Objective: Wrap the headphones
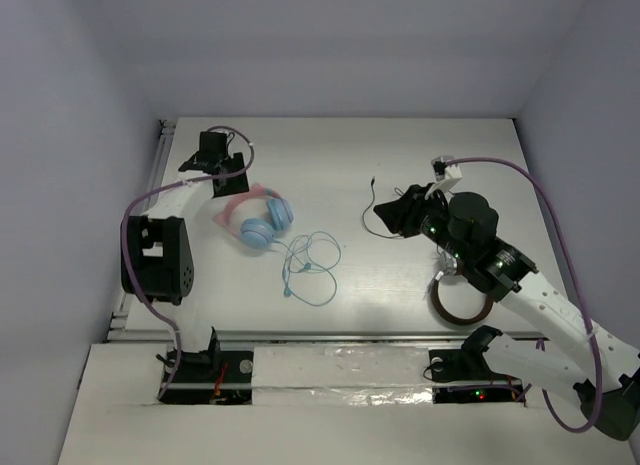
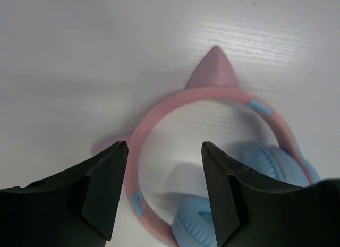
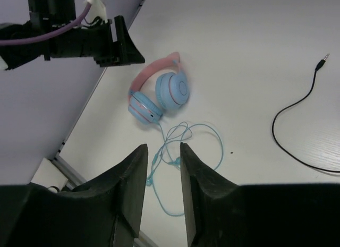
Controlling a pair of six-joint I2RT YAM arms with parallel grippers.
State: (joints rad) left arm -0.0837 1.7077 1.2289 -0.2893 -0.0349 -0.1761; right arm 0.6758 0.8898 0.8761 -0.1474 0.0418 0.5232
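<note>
**Two pincers released, headphones flat on table**

Headphones (image 1: 258, 223) lie left of centre in the top view, on the white table (image 1: 450, 145). The pink headband (image 2: 159, 114) carries two pointed pink ears and short light-blue patches. The round light-blue earcups (image 3: 171, 90) rest side by side at its lower right. The thin light-blue cable (image 3: 175, 131) trails from the earcups toward the lower right of the top view in loose, overlapping loops.

Left gripper (image 2: 164, 148) hangs over the headband arc, jaws wide apart, grasping nothing. Right gripper (image 3: 162, 147) is in the right half of the top view, well apart from the headphones. Its jaws stand a narrow gap apart with nothing between them.

Table's left edge is near the headband. A stretch of white tabletop separates the blue loops from a loose black cable (image 1: 372, 207) right of centre. Brown-and-silver headphones (image 1: 460, 303) sit lower right, partly under the right arm.
</note>
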